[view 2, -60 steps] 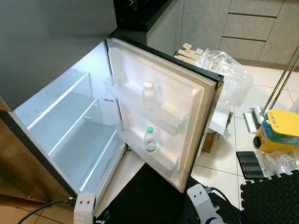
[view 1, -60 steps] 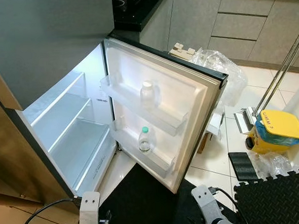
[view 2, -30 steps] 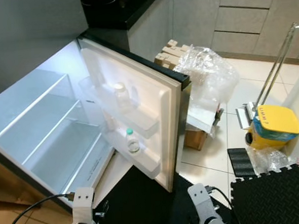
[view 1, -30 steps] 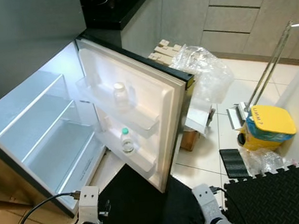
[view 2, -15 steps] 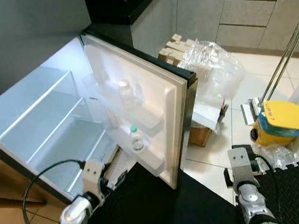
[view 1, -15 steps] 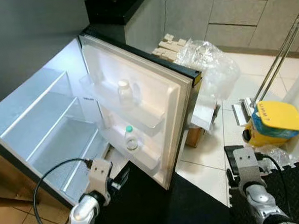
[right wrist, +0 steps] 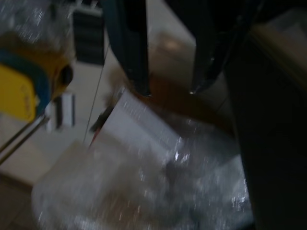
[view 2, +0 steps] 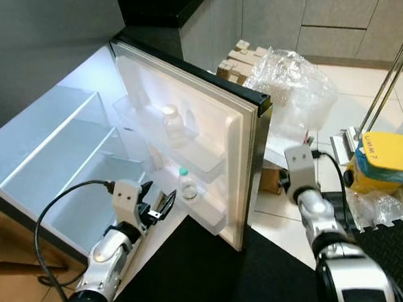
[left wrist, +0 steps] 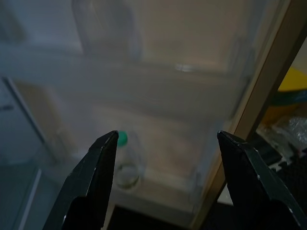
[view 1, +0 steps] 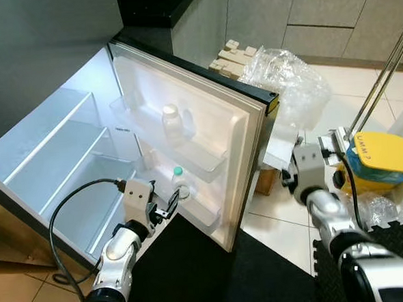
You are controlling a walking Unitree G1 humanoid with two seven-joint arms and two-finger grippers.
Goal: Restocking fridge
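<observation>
The fridge stands open, its door [view 1: 246, 148] swung out toward me. A clear jar with a white cap [view 1: 171, 121] sits in the upper door bin. A small bottle with a green cap [view 1: 180, 187] stands in the lower bin. My left gripper [view 1: 165, 205] is open just in front of the lower bin, with the green-capped bottle [left wrist: 123, 160] beyond its left finger [left wrist: 91, 187] in the left wrist view. My right arm [view 1: 307, 179] is raised beside the door's outer edge. Its gripper [right wrist: 169, 92] is open and empty over plastic wrap.
Bare white shelves [view 1: 59, 166] fill the fridge body. A plastic-wrapped bundle [view 1: 286, 84] and a cardboard box [view 1: 261, 181] lie right of the door. Farther right are a yellow-lidded bucket [view 1: 375, 168] and a black foam mat [view 1: 399, 248]. A dark mat [view 1: 195, 274] lies before the fridge.
Both arms have risen from low at the picture's bottom edge. The left gripper came up to the lower door bin; the right arm lifted beside the door edge. The camera has shifted.
</observation>
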